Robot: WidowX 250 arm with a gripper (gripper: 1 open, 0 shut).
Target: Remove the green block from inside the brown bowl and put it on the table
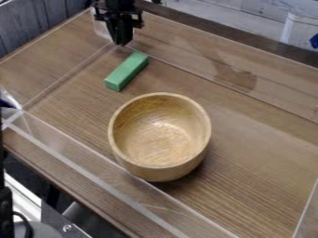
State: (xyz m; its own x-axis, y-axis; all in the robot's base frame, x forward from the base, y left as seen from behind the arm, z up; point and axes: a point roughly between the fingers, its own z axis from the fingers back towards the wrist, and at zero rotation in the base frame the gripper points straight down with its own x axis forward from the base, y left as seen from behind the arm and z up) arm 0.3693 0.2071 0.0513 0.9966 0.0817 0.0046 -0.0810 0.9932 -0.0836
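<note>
- The green block (126, 71) lay on the table (255, 121), toward eleven o'clock from the brown bowl (159, 138).
- The gripper (121, 41) hung near twelve o'clock, closed.
</note>
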